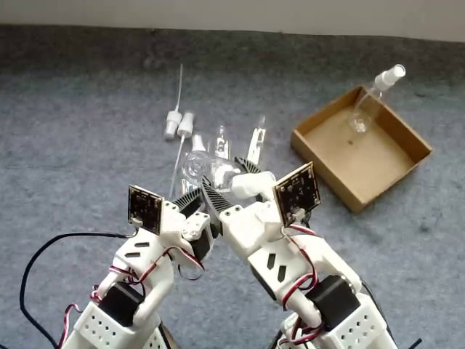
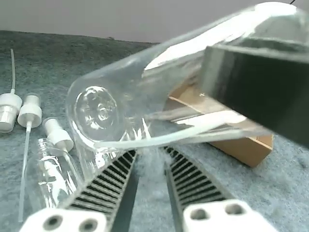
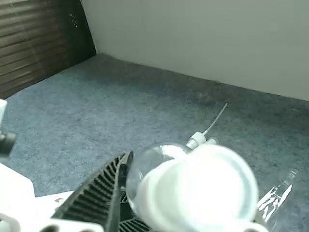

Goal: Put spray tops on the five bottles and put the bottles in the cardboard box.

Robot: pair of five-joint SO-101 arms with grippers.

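My right gripper (image 1: 222, 182) is shut on a clear bottle (image 1: 227, 176) and holds it tilted above the carpet. The dip tube lies inside the bottle (image 2: 145, 92), and its white spray top (image 3: 198, 193) faces the right wrist camera. My left gripper (image 1: 195, 198) sits just beside and below it, open, with nothing between its ribbed fingers (image 2: 108, 188). Two loose spray tops (image 1: 178, 122) lie on the carpet beyond. Three bare bottles (image 1: 221, 142) lie near them. One capped bottle (image 1: 372, 98) leans in the cardboard box (image 1: 407, 156) at the right.
The grey carpet runs to a pale wall at the back. The box (image 2: 241, 145) stands right of the held bottle. A bare bottle (image 2: 48, 174) and a third spray top (image 2: 58, 135) lie close to my left gripper. A black cable (image 1: 43, 251) loops at the lower left.
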